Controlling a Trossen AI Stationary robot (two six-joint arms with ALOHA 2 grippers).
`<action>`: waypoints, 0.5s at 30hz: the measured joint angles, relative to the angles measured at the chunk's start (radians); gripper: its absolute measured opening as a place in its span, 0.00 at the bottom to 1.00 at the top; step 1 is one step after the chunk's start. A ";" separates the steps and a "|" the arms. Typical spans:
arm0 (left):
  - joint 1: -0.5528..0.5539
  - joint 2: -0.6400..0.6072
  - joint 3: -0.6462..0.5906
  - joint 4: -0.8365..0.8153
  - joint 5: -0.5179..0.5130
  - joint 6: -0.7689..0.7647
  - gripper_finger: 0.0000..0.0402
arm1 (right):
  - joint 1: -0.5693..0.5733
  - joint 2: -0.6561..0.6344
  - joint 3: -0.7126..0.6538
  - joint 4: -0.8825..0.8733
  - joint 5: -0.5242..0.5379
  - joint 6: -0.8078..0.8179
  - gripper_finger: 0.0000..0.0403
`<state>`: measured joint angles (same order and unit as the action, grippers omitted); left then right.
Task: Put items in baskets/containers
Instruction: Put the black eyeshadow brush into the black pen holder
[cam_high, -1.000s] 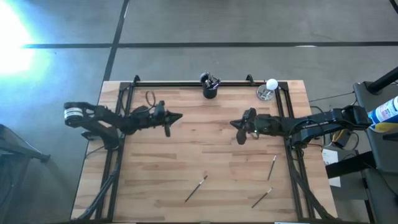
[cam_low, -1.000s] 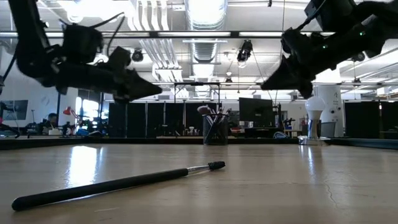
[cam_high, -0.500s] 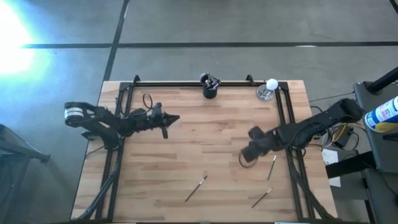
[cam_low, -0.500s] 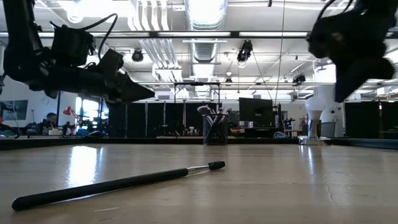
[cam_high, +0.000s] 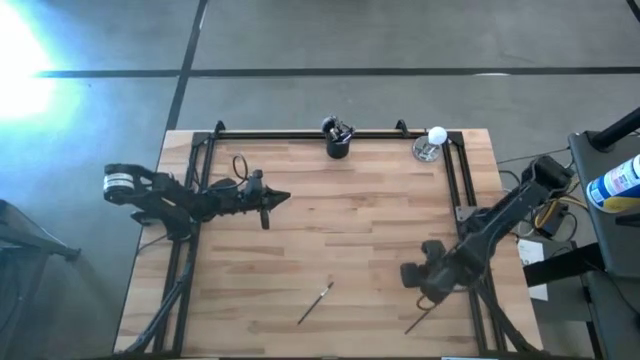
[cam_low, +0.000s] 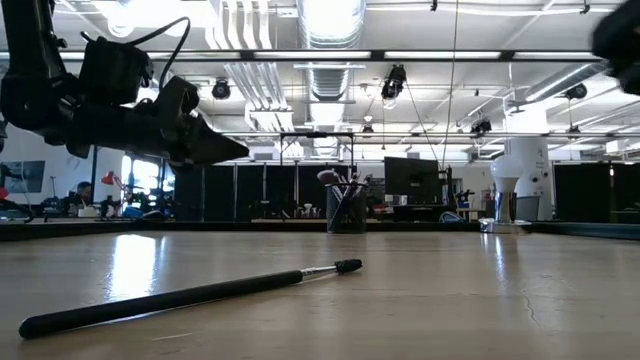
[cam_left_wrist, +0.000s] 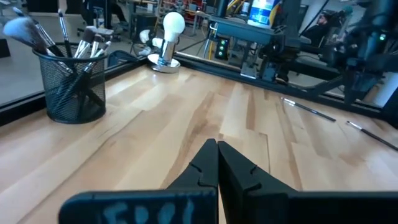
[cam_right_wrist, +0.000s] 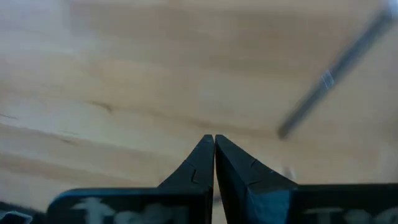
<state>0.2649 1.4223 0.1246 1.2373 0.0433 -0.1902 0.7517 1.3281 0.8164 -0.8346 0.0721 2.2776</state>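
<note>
Down at the near right corner of the tabletop (cam_high: 300, 215), my right pincer (cam_high: 413, 275) sits low over the wood, and its wrist view shows the fingers pressed tip to tip, holding nothing. Just off those tips lies a loose brush (cam_right_wrist: 333, 73), a thin stick slanting away on a diagonal; from above I read it as the brush by the corner (cam_high: 420, 320), peeking out from under the arm, long axis running from near-left to far-right. So the target lies beside the pincer, not between the fingers, and I judge they must part and straddle that shaft crosswise before anything lifts.

A second brush (cam_high: 315, 302) lies near the middle of the near edge on much the same slant, well apart from both arms, though closer to the right one.

My left pincer (cam_high: 278, 197) waits on the left side, also closed and empty, pointing across the wood.

The black cup (cam_high: 337, 140) stands at the far edge, already bristling with brushes, the full depth of the table away from the right arm.
</note>
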 joint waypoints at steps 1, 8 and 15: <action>0.000 0.000 0.000 0.000 0.000 0.000 0.00 | 0.014 0.016 0.009 -0.001 -0.035 0.013 0.03; -0.002 0.000 0.000 -0.004 0.000 -0.008 0.00 | 0.044 0.130 0.078 -0.001 -0.235 -0.002 0.09; -0.007 0.000 -0.001 -0.008 0.000 -0.009 0.00 | 0.110 0.172 0.055 -0.008 -0.294 -0.310 0.24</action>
<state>0.2584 1.4227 0.1234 1.2292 0.0433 -0.1989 0.8619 1.4999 0.8711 -0.8424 -0.2217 1.9676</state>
